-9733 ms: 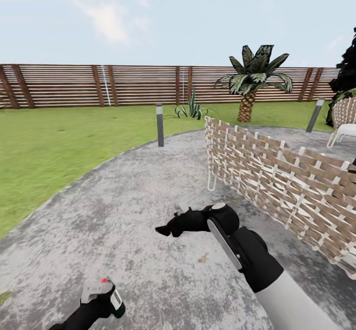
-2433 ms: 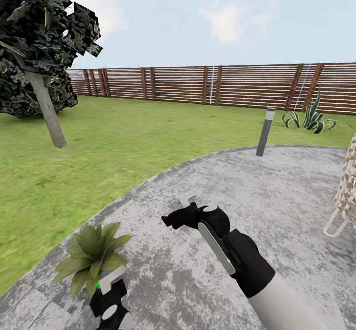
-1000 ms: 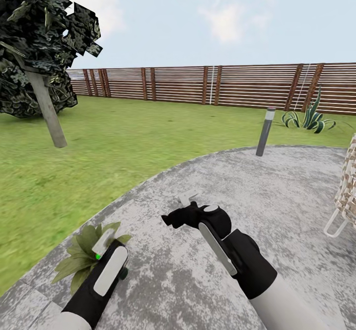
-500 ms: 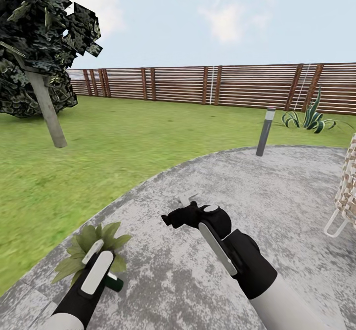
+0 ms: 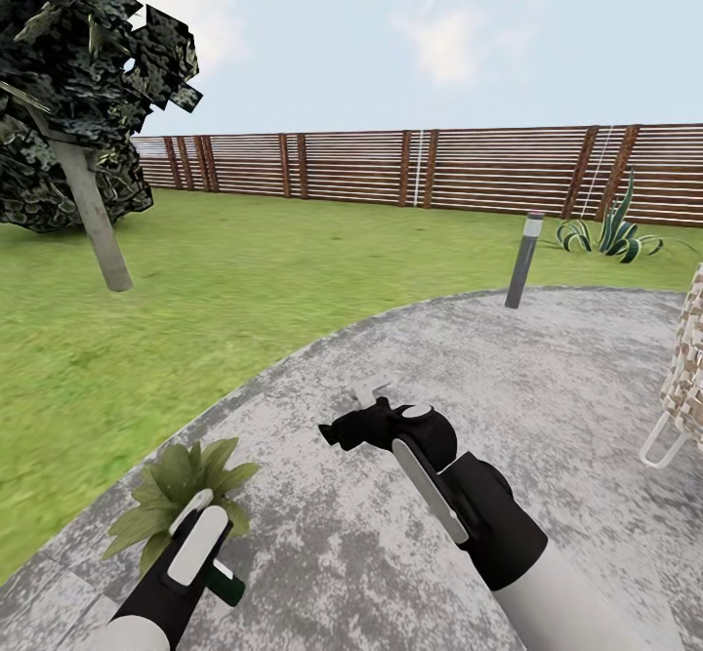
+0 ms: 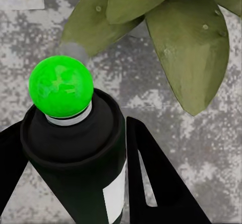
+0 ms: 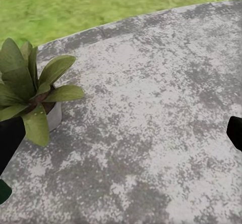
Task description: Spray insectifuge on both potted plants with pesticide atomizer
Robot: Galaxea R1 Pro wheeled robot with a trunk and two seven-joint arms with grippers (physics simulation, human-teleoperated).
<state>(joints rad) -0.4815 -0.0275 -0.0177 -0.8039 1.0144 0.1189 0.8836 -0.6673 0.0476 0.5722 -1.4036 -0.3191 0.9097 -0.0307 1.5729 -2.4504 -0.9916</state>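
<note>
Head view: the left gripper (image 5: 195, 519) sits low over the grey paving (image 5: 547, 368), right at the near side of the potted plant (image 5: 181, 500), with the spray bottle (image 5: 223, 583) clamped in it; the bottle's dark body and white label band stick out just beside the plant. The right gripper (image 5: 363, 407) hangs over the paving well away from the plant, its fingers looking parted around nothing. A grey lamp post (image 5: 524, 259) stands at the paving's far edge, and a second spiky plant (image 5: 610, 231) grows against the wooden fence (image 5: 420, 168), far from the near plant. Left wrist view: the bottle (image 6: 75, 158) stands between the two black fingers (image 6: 161, 183), which close on its body; its green tip (image 6: 60, 85) points straight toward the plant's broad leaves (image 6: 186, 48), which lie just ahead of the nozzle. Bottle axis runs across the fingers, toward the plant. Right wrist view: the plant (image 7: 30, 95) in its small grey pot (image 7: 53, 116) stands near the paving's edge by the lawn (image 7: 101, 5); from this view I cannot tell how this gripper's fingers stand. Judgement: the left arm is the nearer one and already aimed, so spraying this plant needs only a small sweep across the leaves.
</note>
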